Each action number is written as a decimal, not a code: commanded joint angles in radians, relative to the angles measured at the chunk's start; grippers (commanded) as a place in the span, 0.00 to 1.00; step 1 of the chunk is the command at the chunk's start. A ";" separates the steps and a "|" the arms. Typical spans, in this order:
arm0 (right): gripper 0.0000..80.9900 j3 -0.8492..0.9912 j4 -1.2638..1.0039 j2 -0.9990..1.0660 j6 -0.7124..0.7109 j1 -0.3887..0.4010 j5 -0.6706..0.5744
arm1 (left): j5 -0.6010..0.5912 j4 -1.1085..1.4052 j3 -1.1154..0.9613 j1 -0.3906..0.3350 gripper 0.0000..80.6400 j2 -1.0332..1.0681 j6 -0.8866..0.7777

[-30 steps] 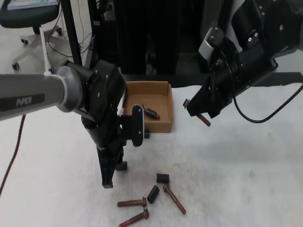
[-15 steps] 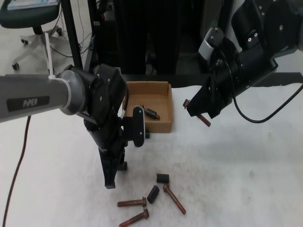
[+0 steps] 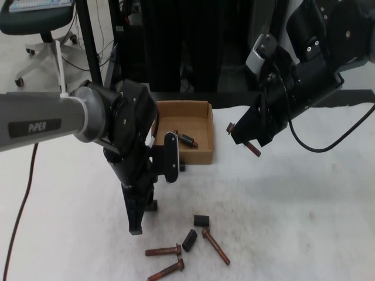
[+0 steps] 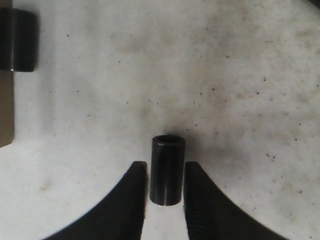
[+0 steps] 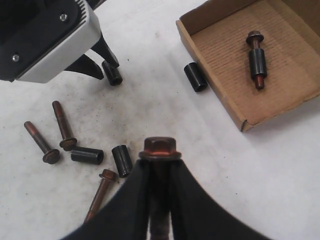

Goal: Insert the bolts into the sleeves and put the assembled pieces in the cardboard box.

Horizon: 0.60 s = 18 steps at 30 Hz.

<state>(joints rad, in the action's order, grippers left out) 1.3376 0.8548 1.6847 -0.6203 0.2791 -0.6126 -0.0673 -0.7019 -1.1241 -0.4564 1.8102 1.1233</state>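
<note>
My left gripper (image 4: 166, 167) is low over the white table, its fingers open on either side of a short black sleeve (image 4: 168, 150); the high view has this gripper (image 3: 138, 224) in front of the cardboard box (image 3: 206, 136). My right gripper (image 5: 159, 167) hangs above the table to the right of the box, shut on a rusty bolt (image 5: 160, 148) with its hex head past the fingertips. Seen from the high view, that bolt (image 3: 253, 148) pokes out of the right gripper (image 3: 243, 140). One assembled bolt and sleeve (image 5: 256, 55) lies inside the box (image 5: 210, 65).
Another black sleeve (image 5: 195, 77) lies just outside the box's front wall. Near the table's front edge lie three loose bolts (image 3: 163, 251) (image 3: 166, 270) (image 3: 215, 246) and two sleeves (image 3: 201, 220) (image 3: 189, 240). Open white table stretches to the right.
The left arm has shifted slightly to the right since the earliest frame, then held still. The right arm and its bolt have not moved.
</note>
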 commanded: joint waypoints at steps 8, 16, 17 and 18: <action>0.01 0.002 0.006 -0.018 -0.001 -0.001 -0.022 | -0.002 0.001 -0.009 -0.003 0.32 0.006 -0.002; 0.01 0.002 0.006 -0.018 -0.001 -0.001 -0.022 | -0.025 0.016 -0.009 -0.003 0.32 0.012 -0.002; 0.01 0.002 0.006 -0.018 -0.001 -0.001 -0.022 | -0.025 0.016 -0.009 -0.003 0.32 0.017 -0.002; 0.01 0.002 0.006 -0.018 -0.001 -0.001 -0.022 | -0.025 0.016 -0.009 -0.003 0.32 0.021 -0.010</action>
<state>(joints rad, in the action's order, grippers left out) 1.3376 0.8548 1.6847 -0.6203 0.2791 -0.6126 -0.0847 -0.6885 -1.1263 -0.4564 1.8290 1.1233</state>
